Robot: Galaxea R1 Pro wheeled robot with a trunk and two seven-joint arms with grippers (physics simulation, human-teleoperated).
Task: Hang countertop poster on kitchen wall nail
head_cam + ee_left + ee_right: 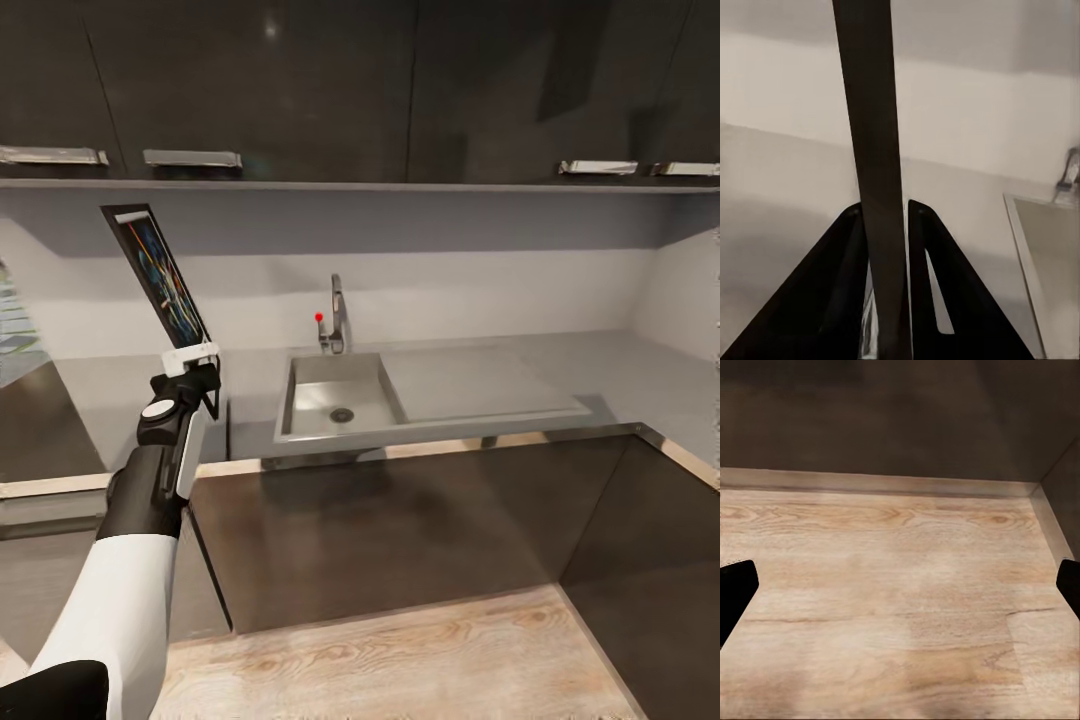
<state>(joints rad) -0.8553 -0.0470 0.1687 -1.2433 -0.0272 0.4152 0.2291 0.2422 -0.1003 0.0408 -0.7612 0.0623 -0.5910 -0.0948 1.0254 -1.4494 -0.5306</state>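
Note:
My left gripper (192,372) is shut on the bottom edge of the poster (158,275), a thin black-framed sheet with a white border and blue-black artwork. It holds the poster upright, leaning left, above the grey kitchen countertop (470,375), left of the sink. In the left wrist view the poster (874,150) shows edge-on as a dark strip clamped between the two black fingers (840,292). My right gripper (900,592) hangs open over the wooden floor, its fingertips (735,589) at the picture's sides with nothing between them.
An inset steel sink (340,395) with a tap (337,315) sits mid-counter. Dark upper cabinets (300,90) with silver handles hang overhead. Dark brown base cabinets (400,530) run below and turn the corner at right. Wood floor (400,660) lies in front.

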